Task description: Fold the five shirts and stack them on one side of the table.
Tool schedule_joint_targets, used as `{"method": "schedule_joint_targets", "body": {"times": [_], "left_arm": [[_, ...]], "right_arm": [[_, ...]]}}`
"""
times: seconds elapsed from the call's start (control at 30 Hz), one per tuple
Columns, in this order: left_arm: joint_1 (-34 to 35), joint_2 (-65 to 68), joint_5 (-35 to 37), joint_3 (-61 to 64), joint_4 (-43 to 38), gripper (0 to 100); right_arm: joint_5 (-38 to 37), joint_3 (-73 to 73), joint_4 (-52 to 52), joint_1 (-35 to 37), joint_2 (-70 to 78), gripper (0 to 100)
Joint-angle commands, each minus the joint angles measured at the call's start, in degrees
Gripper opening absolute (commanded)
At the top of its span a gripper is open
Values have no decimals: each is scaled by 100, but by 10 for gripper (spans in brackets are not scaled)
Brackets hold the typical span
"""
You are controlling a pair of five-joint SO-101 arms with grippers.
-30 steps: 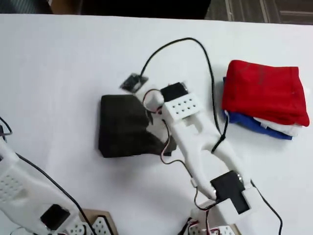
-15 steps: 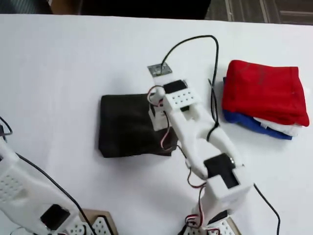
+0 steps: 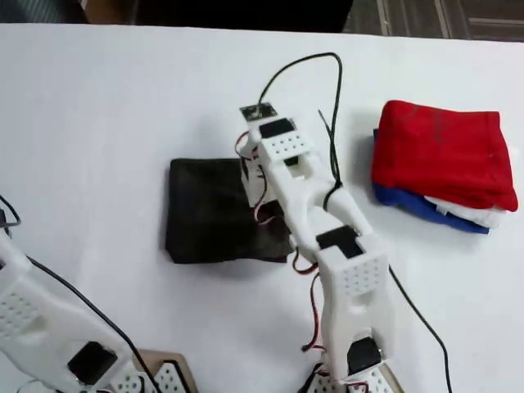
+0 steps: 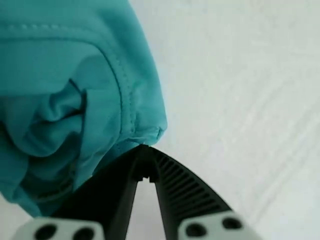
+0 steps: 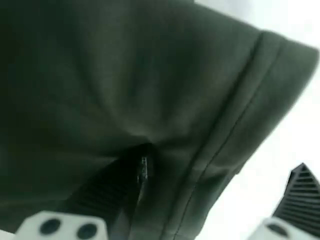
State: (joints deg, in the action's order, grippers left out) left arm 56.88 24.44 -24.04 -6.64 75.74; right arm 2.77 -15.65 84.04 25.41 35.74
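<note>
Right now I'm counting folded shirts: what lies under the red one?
A white shirt shows under the red shirt, with a blue shirt below it at the edge. The red shirt covers most of both, so anything more beneath is hidden.

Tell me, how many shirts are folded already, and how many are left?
Done: the red shirt, blue shirt and white shirt sit folded in a stack at one side of the table. In hand: the black shirt lies folded mid-table, the right pincer open at its edge. Still to do: the teal shirt, bunched in the shut left pincer, needs folding, then both join the stack.
</note>
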Motion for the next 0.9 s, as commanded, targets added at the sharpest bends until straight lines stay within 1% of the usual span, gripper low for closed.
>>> {"method": "schedule_joint_targets", "body": {"times": [0.0,0.13,0.2,0.3,0.37,0.43,0.67,0.7,0.77,0.87], "left_arm": [[-26,-378,35,-13,-70,27],[-26,-378,35,-13,-70,27],[-26,-378,35,-13,-70,27],[-26,-378,35,-13,-70,27],[-18,-378,35,-13,-70,27],[-18,-378,35,-13,-70,27],[-18,-378,35,-22,-70,27],[-18,-378,35,-31,-70,27],[-18,-378,35,-40,-70,27],[-18,-387,35,-40,-70,27]], "right_arm": [[26,-659,505,13,418,404],[-9,-1319,963,-13,927,403],[-26,-1635,1130,4,1182,382],[-53,-1969,1244,48,1499,262],[-334,-2031,1244,84,1648,170],[-571,-2013,1253,163,1745,115],[-686,-2013,1314,286,1815,106],[-730,-2022,1314,295,1807,90],[-1011,-2057,1297,312,1780,9],[-1301,-2066,1288,268,1719,21]]}}
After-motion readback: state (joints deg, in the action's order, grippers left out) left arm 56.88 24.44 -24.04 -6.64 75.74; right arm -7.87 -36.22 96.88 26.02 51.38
